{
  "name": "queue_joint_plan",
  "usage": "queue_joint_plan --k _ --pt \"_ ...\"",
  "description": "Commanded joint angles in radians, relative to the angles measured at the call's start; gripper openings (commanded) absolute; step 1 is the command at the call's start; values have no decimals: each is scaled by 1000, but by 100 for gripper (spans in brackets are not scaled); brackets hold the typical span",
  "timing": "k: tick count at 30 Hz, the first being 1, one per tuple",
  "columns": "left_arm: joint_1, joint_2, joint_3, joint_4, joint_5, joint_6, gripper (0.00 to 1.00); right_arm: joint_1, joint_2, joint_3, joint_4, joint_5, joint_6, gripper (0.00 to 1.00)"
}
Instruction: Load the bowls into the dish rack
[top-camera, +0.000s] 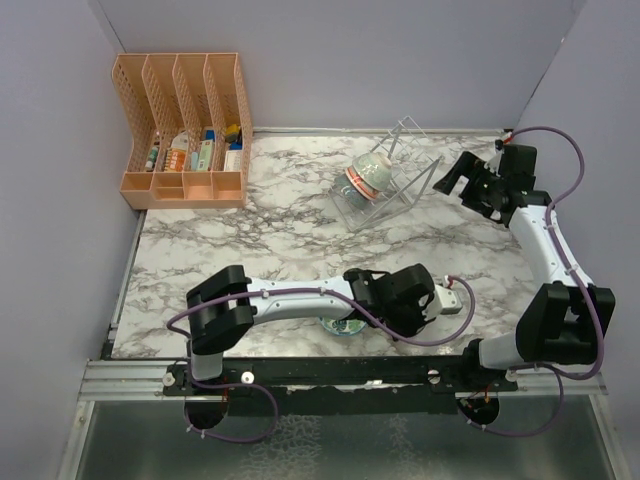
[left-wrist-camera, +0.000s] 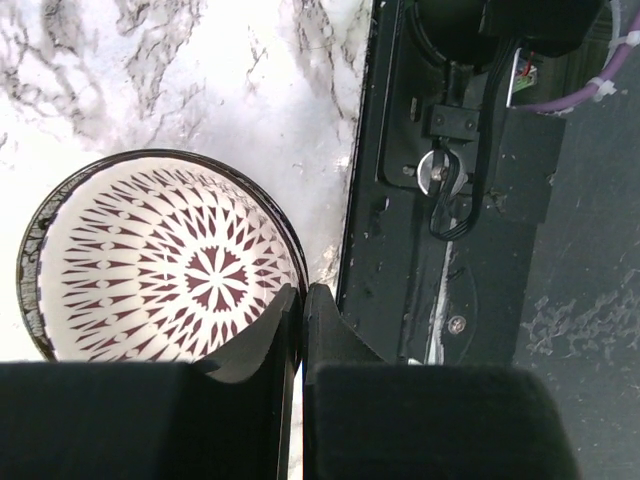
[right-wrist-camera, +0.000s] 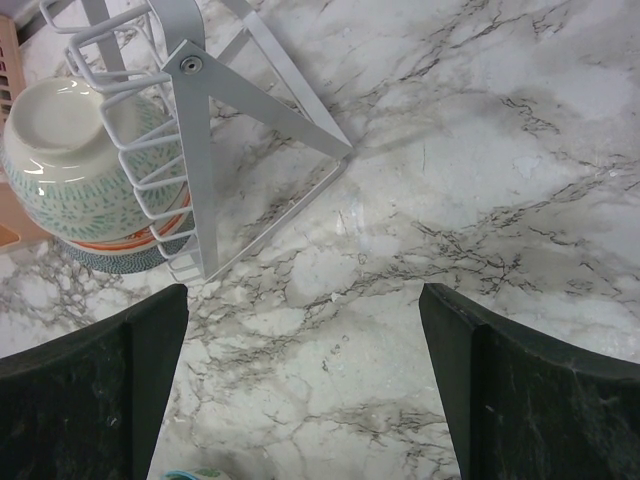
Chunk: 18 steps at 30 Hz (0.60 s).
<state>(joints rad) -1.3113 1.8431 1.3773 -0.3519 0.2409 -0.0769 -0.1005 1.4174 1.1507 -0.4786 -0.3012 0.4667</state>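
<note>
A bowl (left-wrist-camera: 160, 265) with a dark rim and a white inside with a dark red star pattern sits at the table's near edge; it is hidden under the gripper in the top view. My left gripper (left-wrist-camera: 303, 290) is shut on its right rim, one finger inside and one outside. The white wire dish rack (top-camera: 388, 185) stands at the back middle. It holds a teal-green bowl (right-wrist-camera: 70, 150) on its side, with an orange-red rim (right-wrist-camera: 130, 240) and a grey lattice bowl (right-wrist-camera: 115, 262) behind it. My right gripper (right-wrist-camera: 302, 300) is open and empty, right of the rack (right-wrist-camera: 200, 120).
An orange slotted organizer (top-camera: 185, 130) with small items stands at the back left corner. The black mounting rail (left-wrist-camera: 450, 200) runs along the table's near edge, right beside the held bowl. Purple walls close the table on the left, the back and the right.
</note>
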Motion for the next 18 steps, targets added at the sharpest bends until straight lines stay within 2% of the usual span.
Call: queue_joint_plan --k 1,6,13,18 --pt "1 -58 -18 -75 -61 28 0 -7 -39 -18 8 -5 6 100" --pt "4 -45 15 -138 -78 74 0 -7 -53 -24 8 0 14 100" --pt "15 -62 46 -134 -132 96 0 -7 -46 -31 16 -9 26 100" --pt "31 -60 122 -175 -155 115 0 -8 -48 -26 12 -4 23 99"
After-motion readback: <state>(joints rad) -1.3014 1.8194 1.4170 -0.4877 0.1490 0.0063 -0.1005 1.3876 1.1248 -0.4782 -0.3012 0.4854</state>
